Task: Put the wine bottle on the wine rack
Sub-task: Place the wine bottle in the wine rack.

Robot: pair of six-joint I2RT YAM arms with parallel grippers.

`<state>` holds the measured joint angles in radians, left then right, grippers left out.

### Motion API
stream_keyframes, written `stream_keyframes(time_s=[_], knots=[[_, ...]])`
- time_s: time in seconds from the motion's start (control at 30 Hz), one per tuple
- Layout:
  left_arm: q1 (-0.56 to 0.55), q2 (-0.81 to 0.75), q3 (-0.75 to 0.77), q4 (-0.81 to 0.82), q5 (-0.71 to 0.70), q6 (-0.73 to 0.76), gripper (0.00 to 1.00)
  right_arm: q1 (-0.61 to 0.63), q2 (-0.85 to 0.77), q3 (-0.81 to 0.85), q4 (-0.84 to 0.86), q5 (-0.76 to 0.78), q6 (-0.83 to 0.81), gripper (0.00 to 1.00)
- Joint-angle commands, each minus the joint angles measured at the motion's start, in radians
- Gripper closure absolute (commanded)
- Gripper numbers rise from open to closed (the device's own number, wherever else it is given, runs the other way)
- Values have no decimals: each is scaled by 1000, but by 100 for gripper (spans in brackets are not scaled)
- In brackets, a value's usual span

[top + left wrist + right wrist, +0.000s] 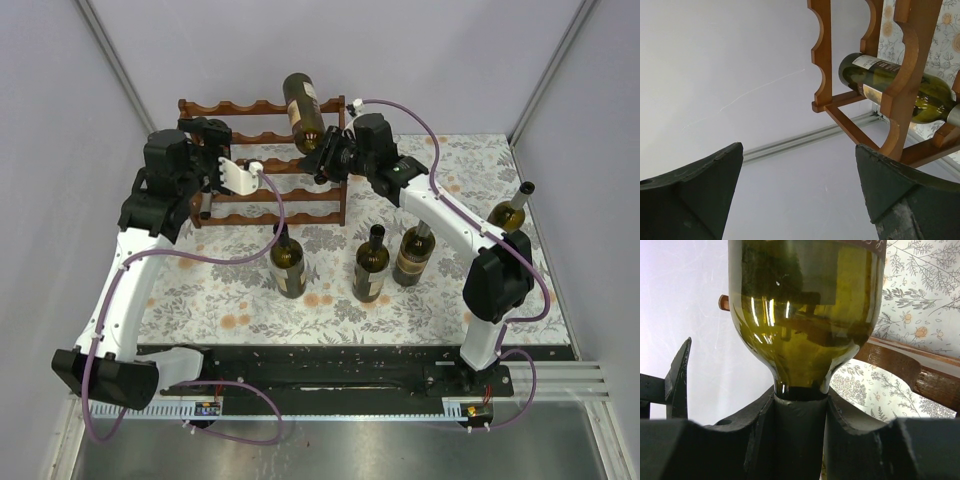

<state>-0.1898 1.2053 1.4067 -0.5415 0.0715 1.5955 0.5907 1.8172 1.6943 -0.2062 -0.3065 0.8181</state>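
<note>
At the far left-centre of the table, top view: wine rack (pixel 262 160) stands with its rails running left-right. The wine bottle (pixel 303 105) is at the right end of the top tier, long axis near-far, base to the far wall, neck pointing near and slightly right. Right gripper (pixel 322 158) is clamped on the neck. Left gripper (pixel 232 172) sits in front of the rack's left half, spread wide, holding nothing. Four spare bottles (pixel 371 265) stand upright nearer on the floral table cover (pixel 200 290). Left wrist view: fingers (pixel 695 195) wide apart and bare; the bottle (pixel 890 82) lies across the rack's (pixel 822 55) scalloped rails. Right wrist view: fingers (pixel 760 430) closed round the neck, bottle (pixel 805 315) body pointing straight away, a rack rail (pixel 920 370) at right.
</note>
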Motion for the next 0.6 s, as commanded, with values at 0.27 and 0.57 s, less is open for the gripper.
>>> stream_keyframes(time_s=[0.27,0.57], knots=[[-16,-10,-9,57,-67,-29,2,-2,-79,51,248,-25,44,100],[-22,91,93,57,-125,-95,4,11,-134,-39,292,-46,101,100]])
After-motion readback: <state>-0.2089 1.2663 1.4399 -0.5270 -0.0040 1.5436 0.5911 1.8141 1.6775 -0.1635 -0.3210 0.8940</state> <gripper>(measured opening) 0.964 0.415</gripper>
